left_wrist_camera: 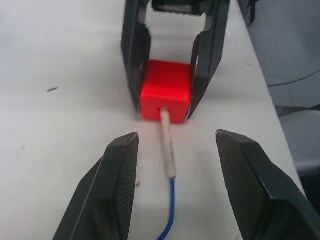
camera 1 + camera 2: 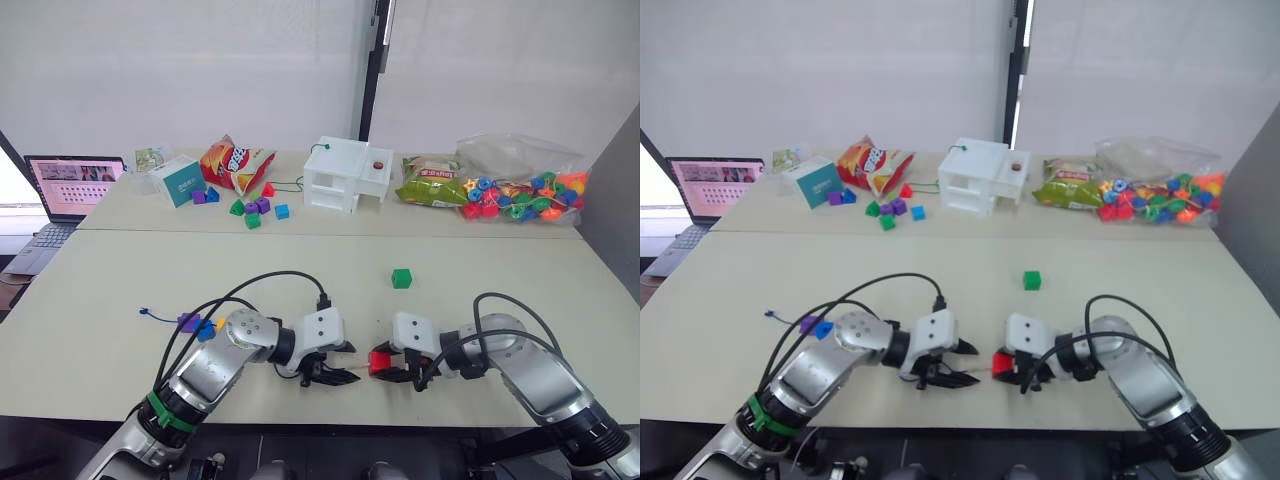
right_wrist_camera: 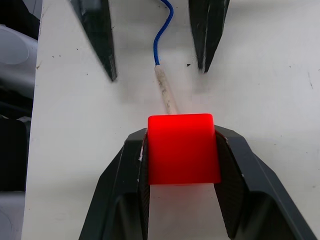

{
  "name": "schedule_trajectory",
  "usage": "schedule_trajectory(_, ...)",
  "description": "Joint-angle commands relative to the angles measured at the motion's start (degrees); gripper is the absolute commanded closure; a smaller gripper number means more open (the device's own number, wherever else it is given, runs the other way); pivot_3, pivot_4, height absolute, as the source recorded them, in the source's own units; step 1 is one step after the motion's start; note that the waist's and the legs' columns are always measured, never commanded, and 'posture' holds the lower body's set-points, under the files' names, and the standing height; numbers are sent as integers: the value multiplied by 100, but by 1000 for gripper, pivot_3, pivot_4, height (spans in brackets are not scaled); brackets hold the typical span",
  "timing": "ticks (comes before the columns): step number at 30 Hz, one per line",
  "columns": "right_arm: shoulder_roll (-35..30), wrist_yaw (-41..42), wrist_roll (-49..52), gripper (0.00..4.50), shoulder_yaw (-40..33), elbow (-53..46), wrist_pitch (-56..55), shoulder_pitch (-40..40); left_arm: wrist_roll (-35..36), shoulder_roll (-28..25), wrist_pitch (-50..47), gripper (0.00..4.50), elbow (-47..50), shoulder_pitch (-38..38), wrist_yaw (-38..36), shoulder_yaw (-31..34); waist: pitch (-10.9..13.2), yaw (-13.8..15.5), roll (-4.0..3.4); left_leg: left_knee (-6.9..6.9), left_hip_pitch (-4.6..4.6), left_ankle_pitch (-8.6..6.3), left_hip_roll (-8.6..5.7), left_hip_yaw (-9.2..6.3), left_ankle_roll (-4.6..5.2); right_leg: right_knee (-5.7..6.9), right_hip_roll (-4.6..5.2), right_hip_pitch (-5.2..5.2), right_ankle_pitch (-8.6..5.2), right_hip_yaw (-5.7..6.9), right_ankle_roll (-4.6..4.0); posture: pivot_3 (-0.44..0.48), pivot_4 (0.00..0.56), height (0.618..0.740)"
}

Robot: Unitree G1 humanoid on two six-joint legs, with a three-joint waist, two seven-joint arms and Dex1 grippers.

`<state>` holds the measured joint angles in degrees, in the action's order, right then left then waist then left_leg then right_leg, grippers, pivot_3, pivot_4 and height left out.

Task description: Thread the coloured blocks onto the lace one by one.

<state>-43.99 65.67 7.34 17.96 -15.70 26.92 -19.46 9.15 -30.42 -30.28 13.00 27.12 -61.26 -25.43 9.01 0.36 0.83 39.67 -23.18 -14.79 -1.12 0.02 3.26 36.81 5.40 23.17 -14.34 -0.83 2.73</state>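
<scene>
We work near the front edge of the pale table (image 2: pixel 120 280). Our right gripper (image 3: pixel 181 150) clamps the red plastic cube (image 3: pixel 182 148); our left gripper (image 1: pixel 172 165) stands apart around the dark blue lace (image 1: pixel 170 217), whose pale stiff tip (image 1: pixel 168 150) enters the cube.

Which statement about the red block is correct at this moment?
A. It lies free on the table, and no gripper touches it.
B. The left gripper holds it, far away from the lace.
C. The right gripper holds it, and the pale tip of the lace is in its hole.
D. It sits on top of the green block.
C: the right gripper is shut on the red block, and the pale tip of the lace enters its hole, while the left gripper is open around the tip.
</scene>
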Motion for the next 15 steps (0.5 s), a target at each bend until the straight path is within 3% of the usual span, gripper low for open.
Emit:
schedule_trajectory(1,31,-58,-93,3311,171,7,82,54,105,-156,155,1928,197,-94,-114,157,0,-3,0,0,0,0,0,0,0,0,0,0,0,0,0,0,150,740)
schedule_trajectory(6,38,-77,-96,3311,166,12,88,52,-18,-348,449,1928,108,-380,-116,117,0,-6,0,-1,1,0,1,-1,0,0,1,0,0,0,0,0,150,740)
schedule_trajectory(12,31,-75,-94,3311,154,11,90,47,-172,-176,679,1928,-137,-461,57,25,0,0,0,-1,1,0,0,-1,0,0,3,0,0,0,0,0,150,740)
schedule_trajectory(15,29,-68,-87,3311,148,13,99,18,-243,-36,738,2694,-299,-447,121,-12,0,4,0,-1,2,0,0,-1,0,0,3,-1,0,0,0,0,150,740)
